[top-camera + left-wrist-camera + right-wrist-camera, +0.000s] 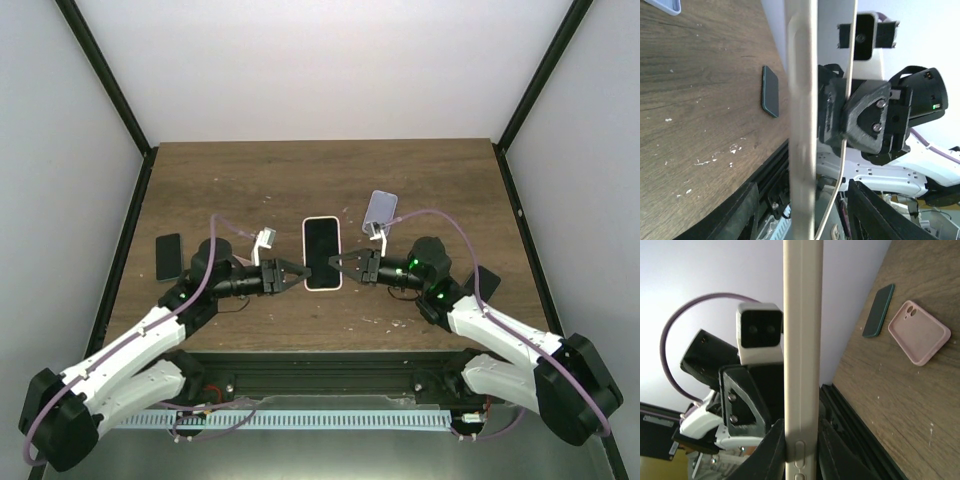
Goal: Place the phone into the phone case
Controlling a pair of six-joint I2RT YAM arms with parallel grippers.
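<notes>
1. One tool clenches one phone (322, 252), held above the bench (320, 180): my right tool grasps one long edge, and my left tool (292, 274) is open around the opposite one.
2. Pink phone case (919, 332) lies on the bench.

The light is bright and soft in all three views, and the white walls look almost washed out. On the brown wooden worktop (420, 190) the shadows are faint and small. The top view is sharp all over. In the left wrist view, the pale edge of the white phone with the black screen (801, 125) is very close and blurry. In the right wrist view that same edge (801, 340) is smooth and a little soft.
</notes>
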